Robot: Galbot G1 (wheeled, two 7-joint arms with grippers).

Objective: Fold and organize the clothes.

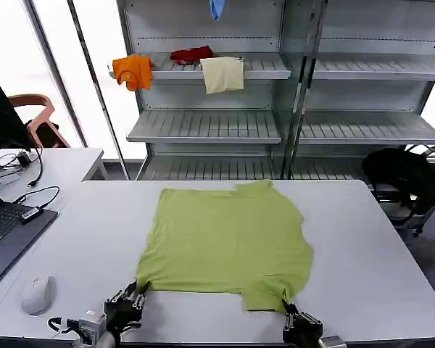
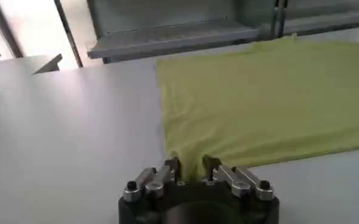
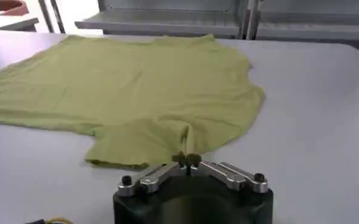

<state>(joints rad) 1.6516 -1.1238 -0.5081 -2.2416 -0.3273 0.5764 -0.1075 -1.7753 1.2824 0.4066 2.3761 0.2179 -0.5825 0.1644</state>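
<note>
White computer mouse (image 1: 37, 293), oval, lying on the pale grey worktop (image 1: 377, 254) well out to the outer side of the left jaws, with an open dark laptop (image 1: 3, 228) farther off on that side. Left gripper (image 1: 127, 301), black body with metal fingers, low at the near edge of the worktop; in the left wrist view the left gripper (image 2: 191, 167) has its jaws nearly together with a ridge of green cloth pinched up between them, at the near left corner of the garment. Lime-green short-sleeved cotton T-shirt (image 1: 228, 243), spread flat and plain side up on the middle of the worktop, reaching away from both sets of jaws toward the far edge; its near side edge runs between the two grippers, and one sleeve lies at the near right corner. The same T-shirt (image 2: 270, 97) stretches ahead of the left jaws, and the T-shirt (image 3: 136, 91) likewise ahead of the right. Right gripper (image 1: 293, 317), same build, at the near edge by that sleeve; in the right wrist view the right gripper (image 3: 187, 159) has its jaws closed tip to tip on a small fold of the sleeve edge, cloth puckering up just beyond them. Grey metal shelving (image 1: 210, 123) stands past the far edge, beyond the shirt from the jaws.
</note>
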